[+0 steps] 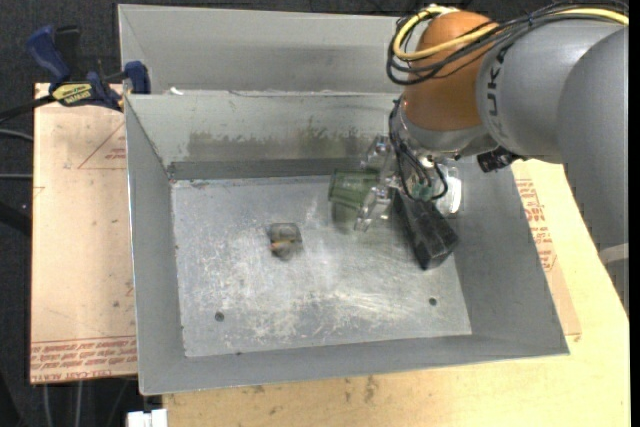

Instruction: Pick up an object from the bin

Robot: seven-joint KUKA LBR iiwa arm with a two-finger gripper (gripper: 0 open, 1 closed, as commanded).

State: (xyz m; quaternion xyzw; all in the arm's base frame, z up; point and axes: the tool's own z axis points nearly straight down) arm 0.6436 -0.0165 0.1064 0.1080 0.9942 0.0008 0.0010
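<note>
The arm (565, 85) is seen reaching in from the right of the frame, its orange-covered wrist bent down over the bin's (150, 245) upper right floor. The gripper (374, 187) is lowered beside a pale green translucent object (349, 193) near the back wall; whether it is open or closed cannot be told. A black oblong piece (428, 235) is seen just to the right. A small grey-brown lump (285, 238) is set well apart at centre left, and bare floor is shown toward the lower and left walls.

In bin (330, 315), lump (285, 239) mid-left, 2nd obj (349, 194) to its rt by gripper (374, 205), block (426, 233) further rt
</note>
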